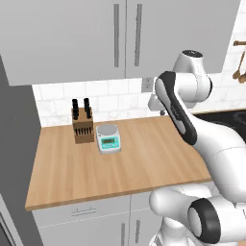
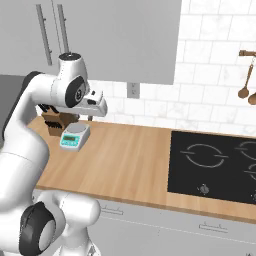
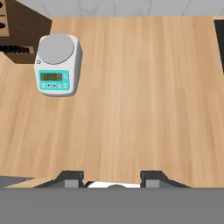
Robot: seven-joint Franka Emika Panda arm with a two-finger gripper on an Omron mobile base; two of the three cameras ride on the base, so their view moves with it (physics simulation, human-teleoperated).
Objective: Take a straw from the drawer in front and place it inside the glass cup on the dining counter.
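Observation:
My gripper (image 3: 112,180) hangs above the wooden worktop (image 3: 144,96) and looks down on it; its two dark fingertips (image 3: 72,177) stand apart with nothing between them. A shallow light-grey drawer (image 1: 82,211) with a slim horizontal handle sits shut under the worktop's front edge, and in the right base view the drawer (image 2: 114,211) is also shut. The straw, the glass cup and the dining counter are out of view.
A white kitchen scale (image 1: 108,138) with a teal display stands next to a wooden knife block (image 1: 82,126) at the back left. A black hob (image 2: 215,167) lies to the right. Grey wall cabinets (image 1: 120,38) hang overhead, and wooden spoons (image 2: 246,75) hang on the tiles.

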